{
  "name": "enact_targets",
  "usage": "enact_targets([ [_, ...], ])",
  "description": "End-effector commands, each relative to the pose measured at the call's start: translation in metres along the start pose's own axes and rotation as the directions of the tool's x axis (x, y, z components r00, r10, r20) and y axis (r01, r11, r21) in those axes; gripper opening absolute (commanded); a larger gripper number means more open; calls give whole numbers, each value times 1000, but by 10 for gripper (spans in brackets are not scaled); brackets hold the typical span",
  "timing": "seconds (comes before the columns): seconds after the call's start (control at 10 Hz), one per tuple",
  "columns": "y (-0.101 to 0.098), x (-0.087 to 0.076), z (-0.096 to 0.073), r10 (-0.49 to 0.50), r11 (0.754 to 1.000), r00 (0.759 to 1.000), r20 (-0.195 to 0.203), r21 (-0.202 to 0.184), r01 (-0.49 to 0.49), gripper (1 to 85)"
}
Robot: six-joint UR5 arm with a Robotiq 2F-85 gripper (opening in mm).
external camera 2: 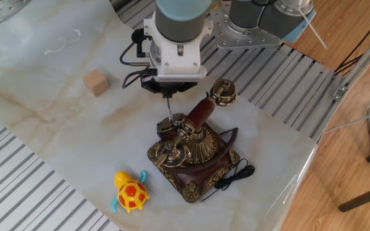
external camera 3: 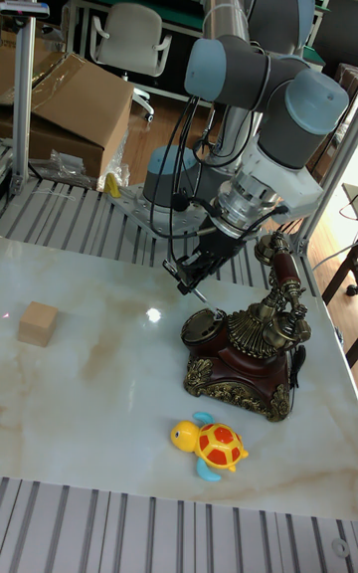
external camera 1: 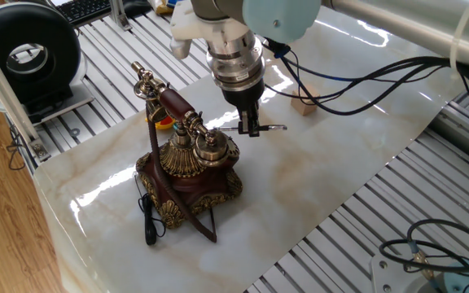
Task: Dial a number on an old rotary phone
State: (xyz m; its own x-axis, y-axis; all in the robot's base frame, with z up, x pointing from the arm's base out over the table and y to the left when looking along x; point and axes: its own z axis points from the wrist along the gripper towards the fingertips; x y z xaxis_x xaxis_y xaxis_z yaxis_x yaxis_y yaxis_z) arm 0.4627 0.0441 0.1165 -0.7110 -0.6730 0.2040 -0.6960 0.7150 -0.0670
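Note:
The old rotary phone (external camera 1: 190, 167) (external camera 2: 194, 151) (external camera 3: 244, 354) stands on the marble sheet, dark wood with brass trim, its handset (external camera 1: 173, 106) resting in the cradle. My gripper (external camera 1: 249, 129) (external camera 2: 167, 91) (external camera 3: 189, 282) hangs just beyond the phone's dial side, shut on a thin metal rod (external camera 1: 271, 128) (external camera 2: 169, 106). The rod points down toward the dial (external camera 2: 167, 126) (external camera 3: 204, 322). Its tip is close to the dial; I cannot tell whether it touches.
A small wooden cube (external camera 2: 96, 83) (external camera 3: 38, 323) lies farther along the sheet. A yellow and orange toy turtle (external camera 2: 130, 192) (external camera 3: 214, 444) sits near the phone's base. Black cables (external camera 1: 365, 77) trail behind the arm. Ribbed metal table (external camera 2: 56, 205) surrounds the sheet.

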Motion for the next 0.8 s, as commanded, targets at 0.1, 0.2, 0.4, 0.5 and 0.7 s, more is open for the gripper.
enact_targets([
  [0.1, -7, 1, 6, -31, 999, 999, -18, 21, 31, 13],
  [0.2, -12, 4, 7, -41, 998, 999, -28, 36, 42, 13],
  [0.4, -8, 1, 7, -30, 999, 999, -15, 22, 30, 13],
  [0.5, -9, 2, 8, -29, 999, 999, -17, 24, 30, 13],
  [0.7, -9, 1, 8, -32, 999, 999, -22, 26, 32, 13],
])
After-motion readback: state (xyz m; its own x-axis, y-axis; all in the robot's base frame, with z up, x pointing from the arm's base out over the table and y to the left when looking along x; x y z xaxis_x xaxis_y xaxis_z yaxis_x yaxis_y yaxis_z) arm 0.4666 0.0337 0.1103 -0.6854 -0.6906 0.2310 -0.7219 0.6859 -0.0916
